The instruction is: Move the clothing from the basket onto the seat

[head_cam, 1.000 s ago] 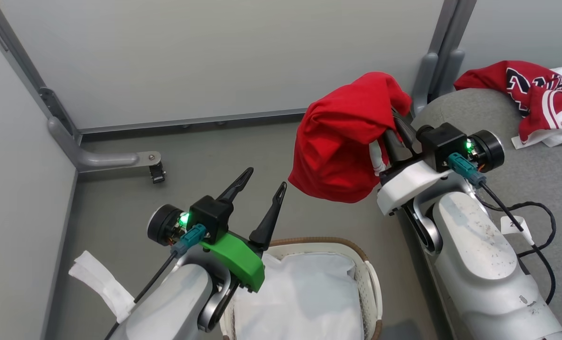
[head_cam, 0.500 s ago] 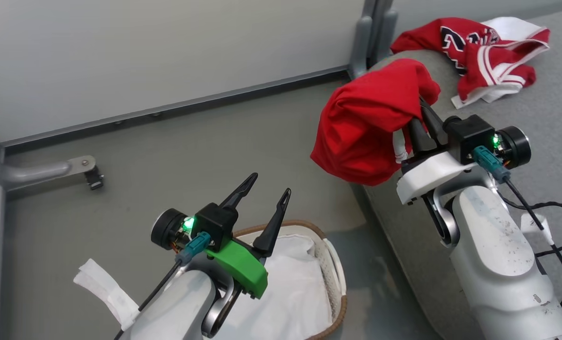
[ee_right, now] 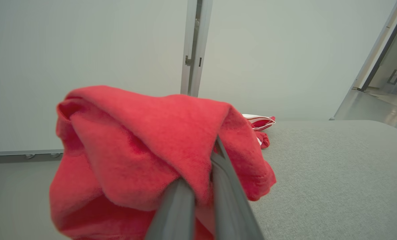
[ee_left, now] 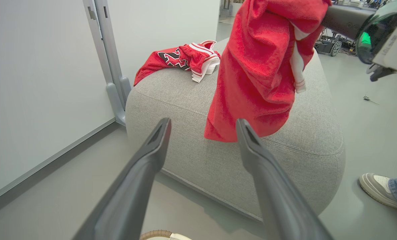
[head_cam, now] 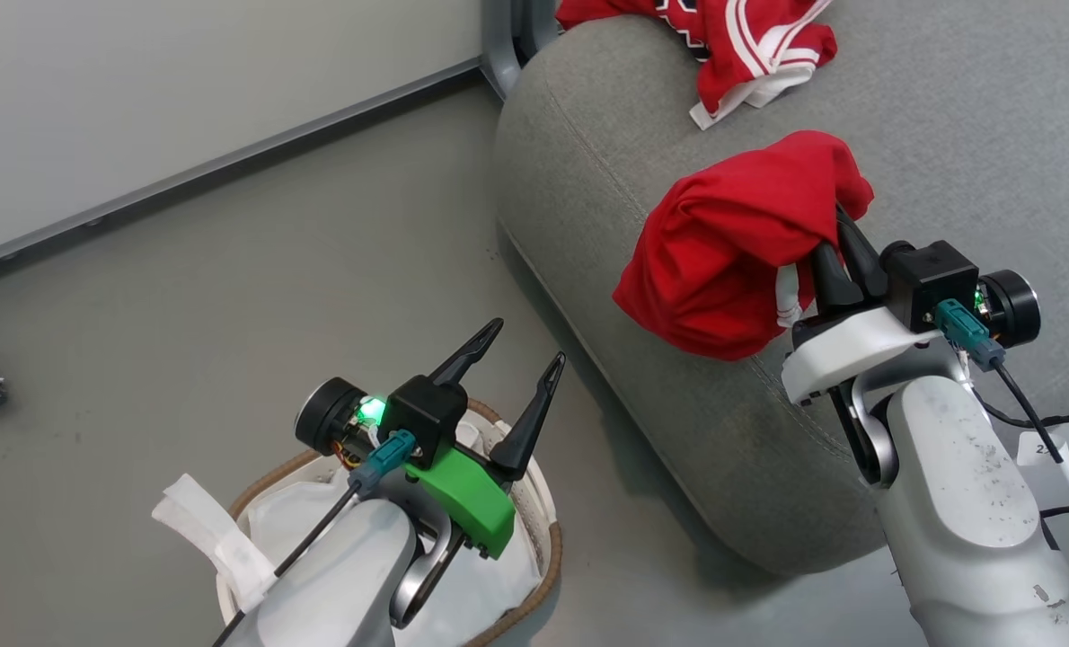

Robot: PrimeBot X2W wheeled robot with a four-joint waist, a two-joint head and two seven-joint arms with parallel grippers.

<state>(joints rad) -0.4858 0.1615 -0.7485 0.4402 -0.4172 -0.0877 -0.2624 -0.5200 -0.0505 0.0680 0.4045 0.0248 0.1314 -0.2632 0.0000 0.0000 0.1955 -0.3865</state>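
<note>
Your right gripper (head_cam: 844, 238), clamped on the red soft garment (head_cam: 723, 261), now hangs over the grey fabric sofa (head_cam: 606, 162), ready to drop; left gripper (head_cam: 529, 341) gapes.

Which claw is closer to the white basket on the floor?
Left. The open left gripper hovers above the basket; the right gripper, shut on a red garment, is over the sofa.

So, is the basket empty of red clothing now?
Apparently empty: inside the basket only the white liner shows, no red. The left arm covers part of it, so there I cannot tell.
</note>
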